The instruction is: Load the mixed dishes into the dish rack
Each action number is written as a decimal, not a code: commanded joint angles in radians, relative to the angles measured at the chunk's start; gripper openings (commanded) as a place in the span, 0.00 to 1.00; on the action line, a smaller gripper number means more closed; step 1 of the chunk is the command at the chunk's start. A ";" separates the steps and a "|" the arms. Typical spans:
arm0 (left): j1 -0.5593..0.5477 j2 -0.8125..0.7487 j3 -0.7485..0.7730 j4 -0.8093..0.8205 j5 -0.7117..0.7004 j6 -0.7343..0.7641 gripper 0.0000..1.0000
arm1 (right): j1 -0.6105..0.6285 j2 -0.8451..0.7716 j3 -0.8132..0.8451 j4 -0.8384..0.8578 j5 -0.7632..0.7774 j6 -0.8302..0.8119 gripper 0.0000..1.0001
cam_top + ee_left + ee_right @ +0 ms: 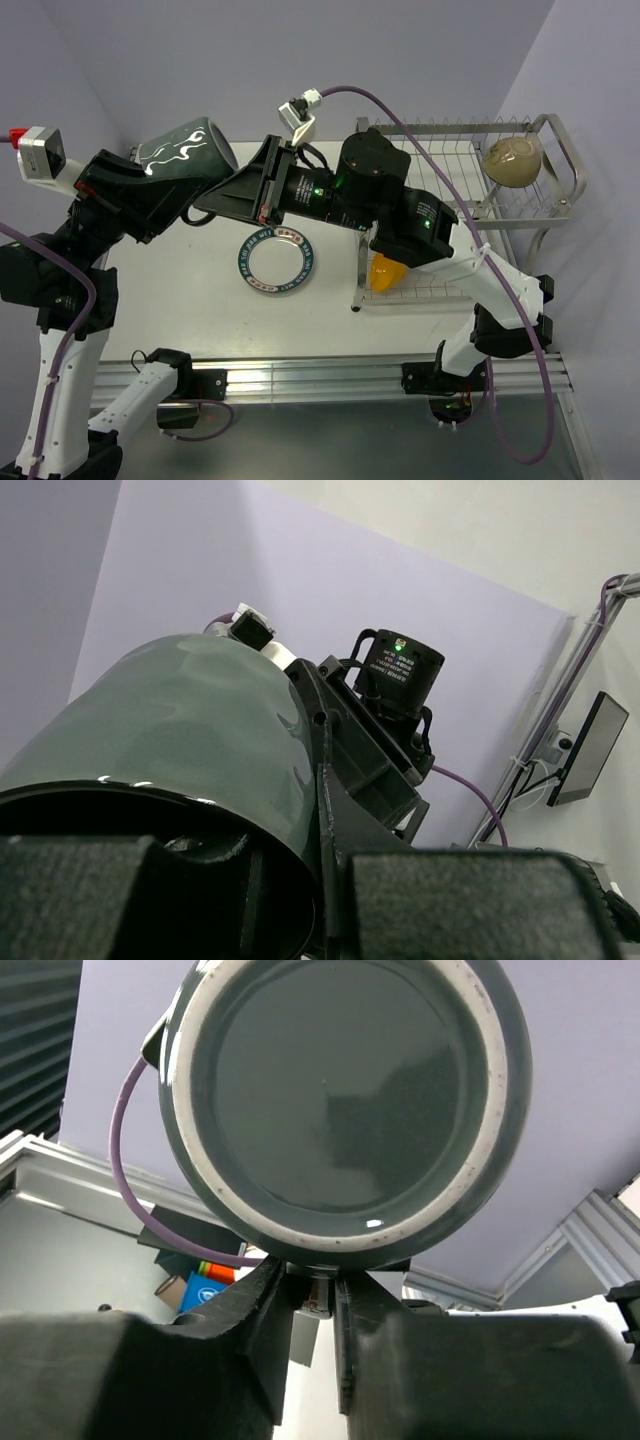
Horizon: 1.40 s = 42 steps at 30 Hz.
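Observation:
The dark mug with white squiggles [185, 148] is held in the air above the table's far left. My left gripper [172, 180] is shut on its rim; in the left wrist view [300, 900] the mug [180, 730] fills the lower left of the frame. My right gripper [207, 198] reaches left to the mug. In the right wrist view the mug's base [340, 1090] faces the camera and the gripper [318, 1285] is shut on a dark piece under it, apparently the handle. The white plate with teal lettered rim [277, 260] lies on the table. The light blue tumbler and clear glass are out of view.
The silver wire dish rack [455, 128] stands at the far right. The beige bowl [512, 160] sits on its upper tier. The small orange bowl [385, 272] shows on its lower tier under my right arm. A purple cable [400, 120] arcs above the rack.

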 commanded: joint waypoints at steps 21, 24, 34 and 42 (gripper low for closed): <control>-0.003 0.024 0.075 -0.025 0.047 0.040 0.23 | 0.016 0.052 0.096 -0.136 0.199 -0.143 0.00; -0.003 0.018 0.067 -0.046 0.033 0.046 0.57 | 0.016 0.002 0.032 -0.090 0.212 -0.160 0.00; -0.003 0.031 0.084 -0.100 0.033 0.083 0.99 | 0.016 -0.073 -0.066 -0.029 0.245 -0.192 0.00; -0.003 -0.043 0.024 -0.460 -0.281 0.201 0.99 | 0.007 -0.143 -0.100 -0.022 0.281 -0.259 0.00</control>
